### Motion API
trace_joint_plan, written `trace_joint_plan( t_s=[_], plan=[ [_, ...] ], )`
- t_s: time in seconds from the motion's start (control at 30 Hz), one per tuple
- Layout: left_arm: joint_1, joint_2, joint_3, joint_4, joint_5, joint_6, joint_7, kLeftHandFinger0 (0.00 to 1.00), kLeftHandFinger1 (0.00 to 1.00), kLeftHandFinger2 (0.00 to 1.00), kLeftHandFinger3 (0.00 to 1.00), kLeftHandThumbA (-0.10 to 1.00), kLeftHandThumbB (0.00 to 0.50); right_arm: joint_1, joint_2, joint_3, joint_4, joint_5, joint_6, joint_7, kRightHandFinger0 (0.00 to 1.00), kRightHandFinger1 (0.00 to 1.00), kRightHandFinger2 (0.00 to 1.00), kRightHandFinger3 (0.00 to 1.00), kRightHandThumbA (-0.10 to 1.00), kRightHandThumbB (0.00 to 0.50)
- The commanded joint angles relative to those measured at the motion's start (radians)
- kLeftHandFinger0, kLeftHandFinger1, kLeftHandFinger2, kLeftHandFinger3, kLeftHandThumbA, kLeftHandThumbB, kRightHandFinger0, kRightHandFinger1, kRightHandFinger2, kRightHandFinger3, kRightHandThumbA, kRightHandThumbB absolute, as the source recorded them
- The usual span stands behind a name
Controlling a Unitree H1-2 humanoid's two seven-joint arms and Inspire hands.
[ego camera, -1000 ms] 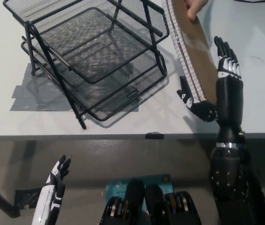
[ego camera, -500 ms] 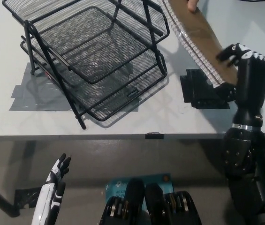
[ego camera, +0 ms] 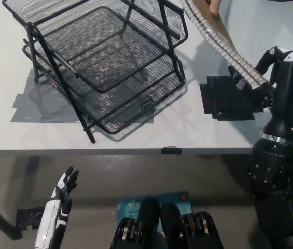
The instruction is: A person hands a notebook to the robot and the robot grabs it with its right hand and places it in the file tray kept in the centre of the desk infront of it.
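Observation:
The spiral-bound notebook [ego camera: 222, 43] with a brown cover hangs tilted over the desk's right side, seen almost edge-on. My black right hand [ego camera: 270, 78] is shut on its lower end, fingers curled over the top and thumb beneath. A person's hand [ego camera: 213, 5] still holds the upper end at the picture's top edge. The black wire-mesh file tray [ego camera: 136, 101], stacked in tiers, stands at the centre-left of the desk, well left of the notebook. My white left hand [ego camera: 59, 207] rests below the desk's front edge at the lower left, fingers apart.
A black square patch [ego camera: 224, 101] lies on the desk under the notebook's lower end. Grey tape [ego camera: 32, 110] marks the desk beneath the tray's left side. The desk's front edge [ego camera: 136, 151] runs across the picture.
My right hand has turned and closed around the notebook's lower end. The notebook has swung up to the right, uncovering the black patch. The left hand has not moved.

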Motion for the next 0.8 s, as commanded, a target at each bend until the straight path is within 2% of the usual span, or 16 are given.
trace_joint_plan(
  t_s=[0.0,0.13,0.17,0.3,0.47,0.67,0.7,0.73,0.77],
  plan=[
    [-0.004,0.013,0.001,-0.029,-0.004,-0.031,-0.003,1.0,1.0,1.0,1.0,1.0,0.331,-0.059,0.012,-0.03,-0.121,0.031,-0.029,-0.062,0.0,0.0,0.0,0.0,0.86,0.0],
    [-0.001,0.016,0.001,-0.035,-0.007,-0.024,-0.008,1.0,1.0,1.0,1.0,1.0,0.325,-0.063,0.012,-0.061,-0.2,0.017,0.004,-0.066,0.0,0.0,0.0,0.0,0.89,0.0],
    [-0.001,0.016,0.0,-0.034,-0.006,-0.029,-0.007,1.0,1.0,0.99,1.0,1.0,0.313,-0.07,0.009,-0.075,-0.226,0.028,-0.01,-0.073,0.0,0.0,0.0,0.0,0.85,0.0],
    [-0.001,0.015,-0.003,-0.028,0.004,-0.037,-0.001,1.0,1.0,0.97,1.0,1.0,0.302,-0.083,0.001,-0.105,-0.289,0.019,-0.02,-0.084,0.0,0.0,0.0,0.0,0.84,0.0],
    [-0.002,0.018,-0.009,-0.024,0.016,-0.037,0.008,1.0,1.0,0.95,1.0,1.0,0.285,-0.106,-0.022,-0.103,-0.428,-0.046,0.019,-0.024,0.0,0.0,0.0,0.0,0.91,0.004],
    [0.012,0.022,-0.018,-0.022,0.01,-0.037,0.006,1.0,1.0,0.95,1.0,1.0,0.29,-0.092,-0.035,0.007,-0.468,-0.049,-0.064,0.057,0.0,0.0,0.0,0.0,0.75,0.0],
    [0.016,0.022,-0.02,-0.023,0.01,-0.037,0.006,1.0,1.0,0.95,1.0,1.0,0.289,-0.088,-0.037,0.013,-0.471,-0.05,-0.062,0.058,0.0,0.0,0.0,0.08,0.72,0.086],
    [0.024,0.023,-0.022,-0.026,0.012,-0.037,0.005,1.0,0.99,0.95,1.0,1.0,0.296,-0.082,-0.046,0.042,-0.45,-0.083,-0.086,0.046,0.0,0.0,0.0,0.13,0.63,0.003],
    [0.028,0.025,-0.026,-0.027,0.017,-0.037,0.006,1.0,0.99,0.96,1.0,1.0,0.29,-0.08,-0.056,0.076,-0.423,-0.127,-0.104,0.038,0.0,0.0,0.0,0.07,0.58,0.0]
  ],
)
